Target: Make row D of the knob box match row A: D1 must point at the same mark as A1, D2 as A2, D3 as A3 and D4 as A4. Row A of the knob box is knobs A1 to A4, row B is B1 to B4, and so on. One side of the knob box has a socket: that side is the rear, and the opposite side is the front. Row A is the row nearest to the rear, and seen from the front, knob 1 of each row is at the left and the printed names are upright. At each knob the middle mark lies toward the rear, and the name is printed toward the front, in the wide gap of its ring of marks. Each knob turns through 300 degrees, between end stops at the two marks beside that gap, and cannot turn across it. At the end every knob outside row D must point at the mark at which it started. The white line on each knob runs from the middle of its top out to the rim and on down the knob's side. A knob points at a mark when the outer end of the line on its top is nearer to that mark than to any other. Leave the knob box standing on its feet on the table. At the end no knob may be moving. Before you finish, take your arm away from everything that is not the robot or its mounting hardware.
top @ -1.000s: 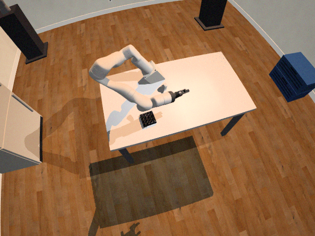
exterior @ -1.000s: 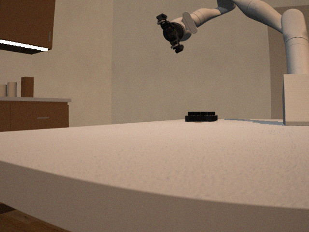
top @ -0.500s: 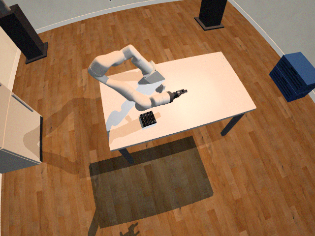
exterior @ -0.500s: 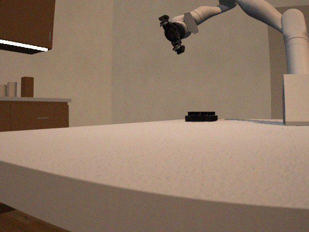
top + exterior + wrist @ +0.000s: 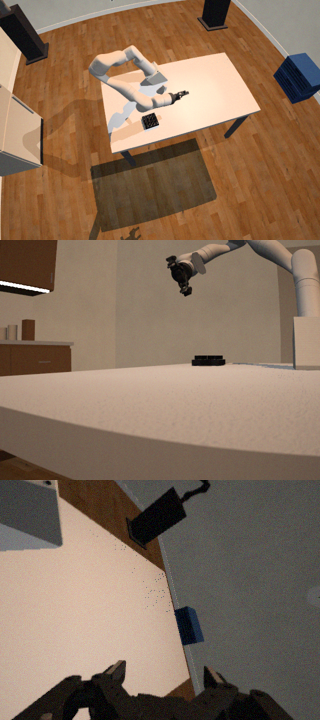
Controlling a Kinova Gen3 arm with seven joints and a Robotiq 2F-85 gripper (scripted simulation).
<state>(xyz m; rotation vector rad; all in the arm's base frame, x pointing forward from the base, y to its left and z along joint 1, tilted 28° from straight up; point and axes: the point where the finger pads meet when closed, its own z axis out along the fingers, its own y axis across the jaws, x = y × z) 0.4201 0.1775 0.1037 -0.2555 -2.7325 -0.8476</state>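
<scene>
- Though we have the knob box (image 5: 150,121) (image 5: 208,362) in two views, its knob lines are too small to read, so we cannot tell whether any of D1 to D4 matches row A
- Knob box: one, black, upright on the table (image 5: 206,85) (image 5: 155,400) (image 5: 85,620), near the table's long edge in the top view, well apart from the gripper (image 5: 184,93) (image 5: 182,276) (image 5: 163,672)
- Gripper: one, fingers spread wide, nothing between them, high above the table
- Outstanding, as we judge it: row D to be read against row A, then set where needed; arm withdrawal is met for now
- Top view only: we find the grid of knobs and the box's place beside the arm (image 5: 124,90) (image 5: 214,252)
- Exterior view only: we find the box's low side profile and the gripper's height
- Wrist view: we find bare tabletop, wall (image 5: 260,595) and blue unit (image 5: 188,626) (image 5: 297,77), no knob box

Top view: black two-fingered end effector (image 5: 186,92) (image 5: 179,276) (image 5: 163,672) a little further left than a second ago, drawn slightly back toward the base side. Exterior view: same end effector shifted right and a touch lower. White, rounded, jointed arm (image 5: 124,89) (image 5: 213,252) slightly altered in pose with it, forearm end nudged right in exterior view. Dark claw-shaped floor shadow (image 5: 131,234), top view: crept a little left. All shifts small.
</scene>
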